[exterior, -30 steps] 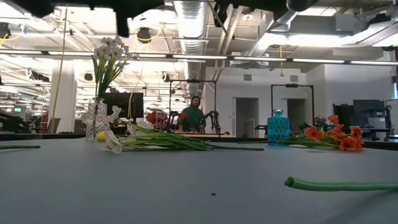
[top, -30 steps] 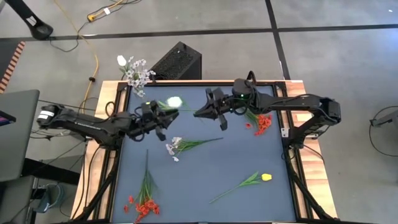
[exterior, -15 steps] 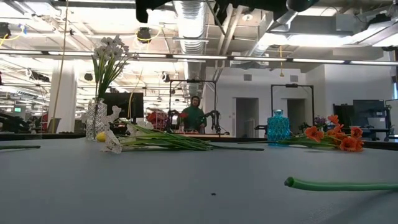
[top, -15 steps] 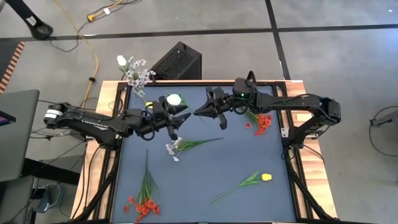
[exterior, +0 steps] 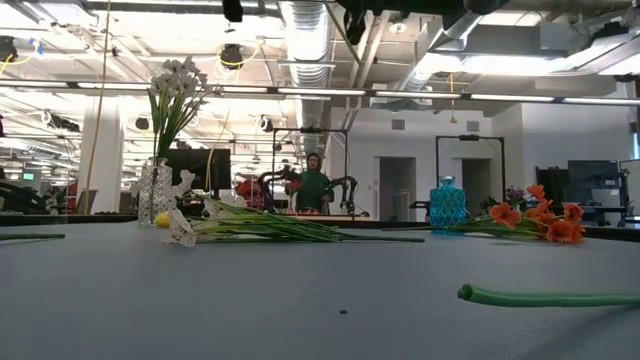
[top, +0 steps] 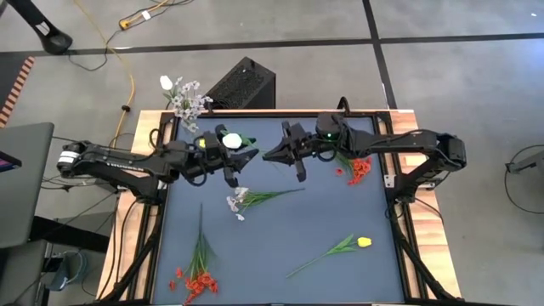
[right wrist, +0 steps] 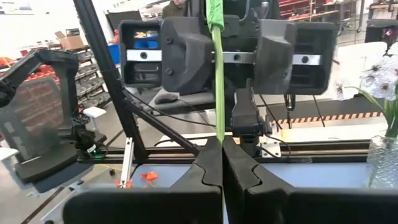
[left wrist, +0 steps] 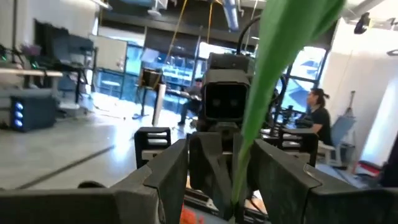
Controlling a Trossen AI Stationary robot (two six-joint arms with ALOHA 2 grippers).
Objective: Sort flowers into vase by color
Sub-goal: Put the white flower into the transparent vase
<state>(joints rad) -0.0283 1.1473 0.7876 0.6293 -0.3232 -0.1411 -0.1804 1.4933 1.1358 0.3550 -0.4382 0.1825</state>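
Here the right tool [top: 274, 156] stays clamped on the white flower's stem [right wrist: 217, 74]; the left tool [top: 235, 159] (fingers apart) should regrip lower.

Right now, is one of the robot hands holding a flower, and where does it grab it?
Yes. The right gripper is shut on the white flower's green stem. The left gripper stands open around that same stem, not pinching it.

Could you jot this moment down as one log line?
right gripper: shut on flower stem | left gripper: open around it | handover midair
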